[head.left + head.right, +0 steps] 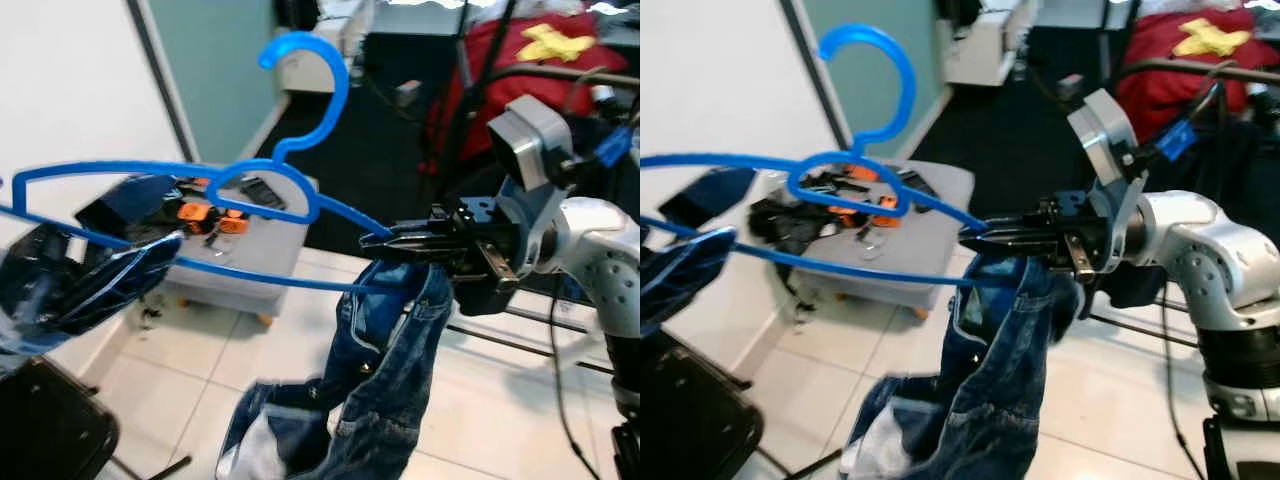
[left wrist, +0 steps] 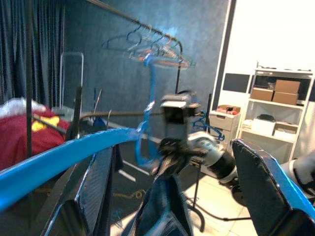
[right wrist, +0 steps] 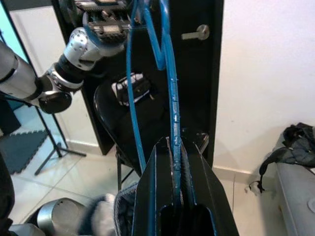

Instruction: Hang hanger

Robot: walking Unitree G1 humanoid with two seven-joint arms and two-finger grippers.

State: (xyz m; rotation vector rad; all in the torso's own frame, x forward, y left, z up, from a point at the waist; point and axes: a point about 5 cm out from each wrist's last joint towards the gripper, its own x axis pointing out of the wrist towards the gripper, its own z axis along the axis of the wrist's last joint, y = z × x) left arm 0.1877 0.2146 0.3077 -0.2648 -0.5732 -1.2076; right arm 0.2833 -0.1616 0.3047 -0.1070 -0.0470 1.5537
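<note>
tiled floor (image 1: pixel 250 360); one blue hanger (image 1: pixel 300 200), one right claw (image 1: pixel 400 243)

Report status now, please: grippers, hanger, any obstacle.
Right gripper shut on blue hanger end, jeans draped there. Left gripper at other end, grip unclear. Hanger not yet hung.

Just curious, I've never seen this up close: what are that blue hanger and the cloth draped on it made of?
The blue hanger looks like thin, glossy plastic or coated wire; hard to tell which. The cloth looks like denim jeans: faded blue weave, visible seams. The right pincer grips the hanger's end.
</note>
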